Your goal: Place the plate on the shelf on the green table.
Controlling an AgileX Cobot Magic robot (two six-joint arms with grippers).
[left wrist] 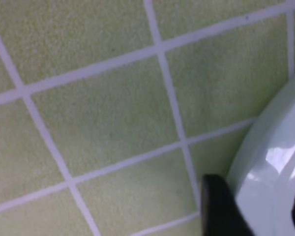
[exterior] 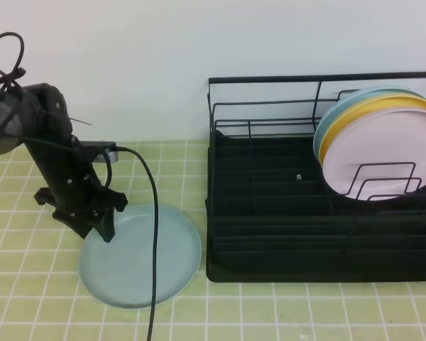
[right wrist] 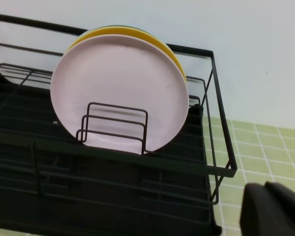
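The plate [exterior: 145,259] lies flat on the green tiled counter [exterior: 284,312] near its front edge, left of the shelf [exterior: 270,234]. The left end effector [exterior: 103,222] straddles its rim, jaws apart, not yet clamped. The right end effector [right wrist: 273,209] is closed, empty. Lifting and racking remain; pink, yellow and blue plates [exterior: 383,153] already fill the shelf's far right corner.

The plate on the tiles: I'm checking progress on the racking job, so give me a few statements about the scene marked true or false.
1. The mint plate lies flat on the green table. True.
2. The left gripper is at the plate's left rim. True.
3. The shelf is empty. False: it holds several plates, with a pink plate in front.
4. The mint plate sits right of the shelf. False: it is on the left.
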